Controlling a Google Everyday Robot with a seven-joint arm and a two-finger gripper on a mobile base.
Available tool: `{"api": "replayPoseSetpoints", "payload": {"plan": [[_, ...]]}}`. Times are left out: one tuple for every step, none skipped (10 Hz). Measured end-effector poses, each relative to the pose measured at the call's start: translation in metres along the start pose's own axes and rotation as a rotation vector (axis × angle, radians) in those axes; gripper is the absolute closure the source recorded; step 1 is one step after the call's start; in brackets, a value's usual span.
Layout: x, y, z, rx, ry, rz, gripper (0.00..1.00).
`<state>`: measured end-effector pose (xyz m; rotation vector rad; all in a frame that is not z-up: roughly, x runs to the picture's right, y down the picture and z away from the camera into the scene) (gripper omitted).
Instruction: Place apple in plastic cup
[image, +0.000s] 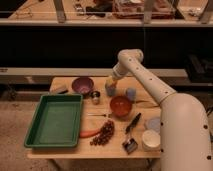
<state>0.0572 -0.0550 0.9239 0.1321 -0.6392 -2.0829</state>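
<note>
My gripper (110, 83) hangs from the white arm at the back middle of the wooden table (65, 150). It is opening to release the apple (109, 81), a small pale-yellow round shape at the fingertips. The apple is directly above the plastic cup (110, 92), a slate blue-grey tumbler, close to its rim. The cup stands upright between the metal cup and the paler blue cup. The gripper partly hides its opening.
A paler blue cup (131, 93) stands to the right and a shiny metal cup (95, 96) to the left. Nearby are a purple bowl (82, 85), an orange bowl (121, 106), a green tray (54, 120), a carrot (90, 133), grapes (103, 134), a brush (131, 123) and a white bowl (150, 140).
</note>
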Motion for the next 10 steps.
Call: {"api": "replayPoseSetpoints", "payload": {"plan": [[0.0002,0.0005,-0.0001,0.000,0.000,0.001,0.23],[0.0010,0.0000,-0.0002,0.002,0.000,0.001,0.20],[0.0014,-0.0007,-0.0002,0.004,0.001,0.001,0.20],[0.0010,-0.0005,-0.0004,0.004,-0.001,0.003,0.20],[-0.0013,0.0009,0.0005,0.004,-0.004,0.006,0.20],[-0.0015,0.0015,0.0001,0.001,-0.004,0.007,0.20],[-0.0014,0.0017,0.0005,-0.002,-0.005,0.008,0.20],[-0.0006,0.0028,-0.0007,-0.006,-0.003,0.010,0.20],[-0.0013,0.0042,-0.0010,-0.011,-0.002,0.014,0.20],[-0.0017,0.0056,-0.0023,-0.014,0.000,0.017,0.20]]}}
